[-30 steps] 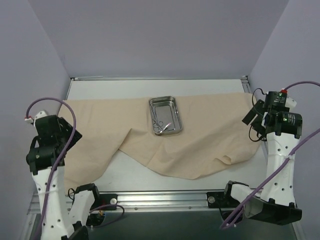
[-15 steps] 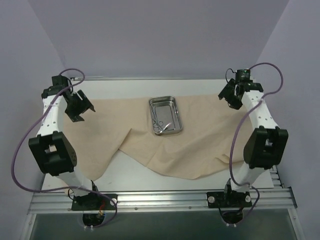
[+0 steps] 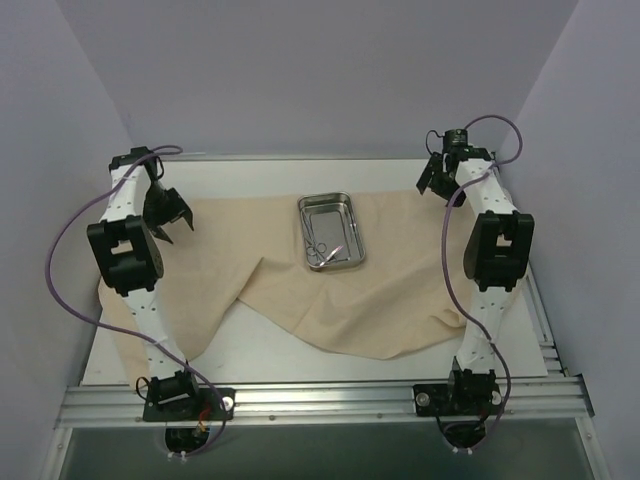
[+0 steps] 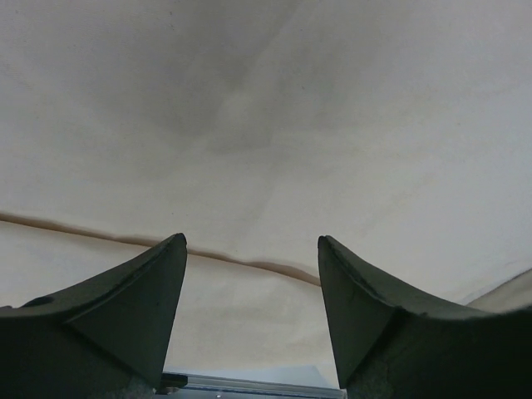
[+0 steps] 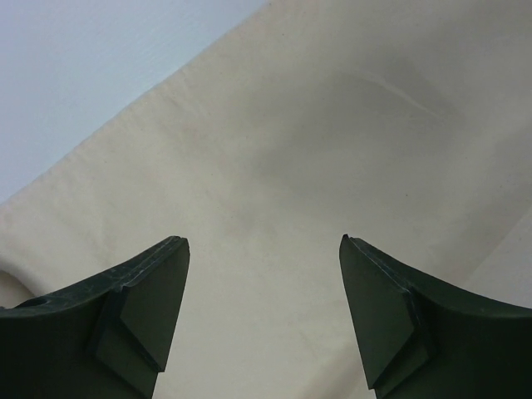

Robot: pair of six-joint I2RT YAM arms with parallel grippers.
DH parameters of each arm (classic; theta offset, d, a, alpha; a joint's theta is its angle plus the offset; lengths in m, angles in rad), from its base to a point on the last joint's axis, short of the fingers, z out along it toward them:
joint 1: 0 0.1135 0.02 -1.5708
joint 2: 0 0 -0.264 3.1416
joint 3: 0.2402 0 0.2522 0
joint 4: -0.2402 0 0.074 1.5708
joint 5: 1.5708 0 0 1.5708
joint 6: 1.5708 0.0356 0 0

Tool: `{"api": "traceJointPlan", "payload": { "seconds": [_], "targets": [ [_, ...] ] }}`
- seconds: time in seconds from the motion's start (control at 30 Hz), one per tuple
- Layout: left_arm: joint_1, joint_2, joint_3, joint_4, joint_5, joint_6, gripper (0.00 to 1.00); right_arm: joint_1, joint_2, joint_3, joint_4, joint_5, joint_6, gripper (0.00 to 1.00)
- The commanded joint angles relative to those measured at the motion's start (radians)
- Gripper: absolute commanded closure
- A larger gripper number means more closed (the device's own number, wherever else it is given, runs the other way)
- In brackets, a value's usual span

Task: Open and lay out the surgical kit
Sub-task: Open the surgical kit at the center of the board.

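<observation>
Each arm is made of long white tubes joined by chunky black blocks. The left arm [image 3: 127, 195] and the right arm [image 3: 482, 190] look just the same. A thin purple cable [image 3: 53, 262] runs along the left one in a big loop, and another purple cable [image 3: 497, 119] curls by the right one. Each arm grows out of a small black base [image 3: 167, 390]. The left hand [image 4: 252, 243] and the right hand [image 5: 264, 243] each have two dark fingers [image 4: 125, 307], pointy like wedges.
</observation>
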Motion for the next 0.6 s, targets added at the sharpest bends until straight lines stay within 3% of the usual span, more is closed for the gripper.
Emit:
{"api": "traceJointPlan", "payload": {
  "seconds": [0.0,0.17,0.23,0.57],
  "targets": [
    [-0.018,0.08,0.129,-0.115,-0.085,-0.015,0.3,0.029,0.05,0.05,-0.069,0.08,-0.078,0.26],
    [-0.053,0.202,0.284,-0.186,-0.203,-0.014,0.33,0.074,0.136,0.064,-0.081,0.104,-0.138,0.22],
    [-0.073,0.223,0.304,-0.178,-0.256,0.014,0.29,0.081,0.15,0.038,-0.073,0.092,-0.152,0.19],
    [-0.069,0.482,0.511,-0.186,-0.204,0.071,0.29,0.08,0.311,0.12,-0.112,0.051,-0.192,0.15]
  ]
}}
